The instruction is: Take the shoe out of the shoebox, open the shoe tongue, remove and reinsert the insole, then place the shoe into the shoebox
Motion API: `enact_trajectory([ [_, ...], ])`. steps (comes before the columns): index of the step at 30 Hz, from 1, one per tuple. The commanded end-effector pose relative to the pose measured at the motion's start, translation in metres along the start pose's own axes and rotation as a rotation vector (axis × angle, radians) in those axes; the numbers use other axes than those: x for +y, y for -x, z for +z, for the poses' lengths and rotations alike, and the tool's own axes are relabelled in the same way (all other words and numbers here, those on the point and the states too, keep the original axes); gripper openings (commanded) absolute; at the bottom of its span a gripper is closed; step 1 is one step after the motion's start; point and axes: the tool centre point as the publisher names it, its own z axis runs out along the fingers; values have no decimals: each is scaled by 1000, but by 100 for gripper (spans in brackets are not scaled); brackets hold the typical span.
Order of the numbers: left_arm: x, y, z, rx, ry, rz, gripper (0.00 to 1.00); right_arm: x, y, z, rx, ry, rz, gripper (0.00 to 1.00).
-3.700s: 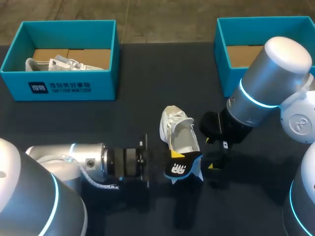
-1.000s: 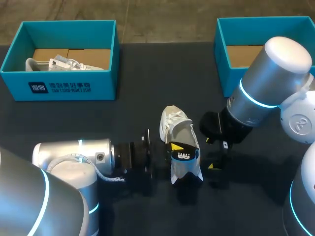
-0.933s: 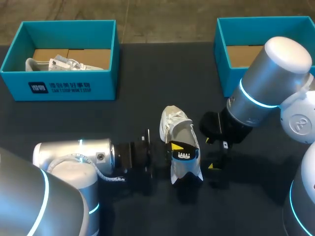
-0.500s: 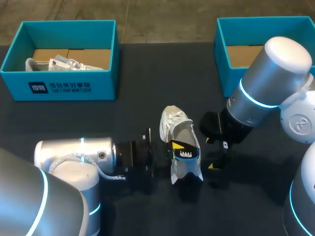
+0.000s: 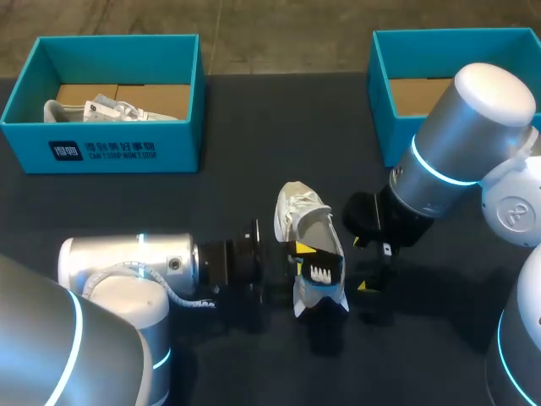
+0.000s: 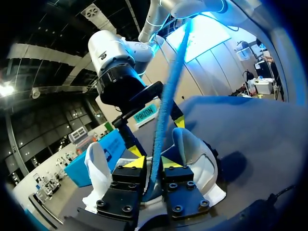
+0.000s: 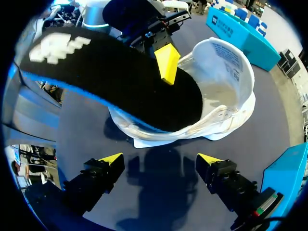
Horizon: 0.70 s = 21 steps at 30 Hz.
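In the head view the white shoe [image 5: 300, 211] lies on the dark table [image 5: 254, 127] at the middle of the frame; the left gripper [image 5: 306, 262], reaching in from the lower left, is pinched on the black, blue-edged insole [image 5: 321, 272], which stands on edge over the shoe's lower end; the right gripper [image 5: 362, 264] sits just right of the shoe with its fingers spread and nothing between them; a teal shoebox [image 5: 101, 139] at the upper left holds a second shoe [image 5: 101, 110], and another teal shoebox [image 5: 380, 93] stands at the upper right, both well apart from the grippers. In the left wrist view the two yellow tips press from either side on the insole [image 6: 166, 110], seen edge-on and rising ahead of the fingers; the shoe [image 6: 192, 149] lies just beyond and beside them. In the right wrist view the right gripper [image 7: 160, 159] is wide apart and touches nothing; the shoe [image 7: 226, 91] lies just ahead of it, its opening turned toward the fingers; the insole [image 7: 115, 82] crosses over that opening; I cannot tell whether its end is inside.
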Motion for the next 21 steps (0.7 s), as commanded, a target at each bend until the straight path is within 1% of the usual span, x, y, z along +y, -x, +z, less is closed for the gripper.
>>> enact_trajectory([
  [1, -2, 0, 0, 5, 5, -2, 31, 0, -1, 1, -2, -2, 1, 100],
  [7, -10, -3, 2, 14, 15, 0, 34, 0, -1, 1, -2, -2, 1, 100],
  [13, -16, -4, 2, 19, 23, 10, 32, 0, -1, 1, -2, -2, 1, 100],
  [21, -22, -2, 4, 20, 36, 14, 33, 0, -1, 1, -2, -2, 1, 100],
])
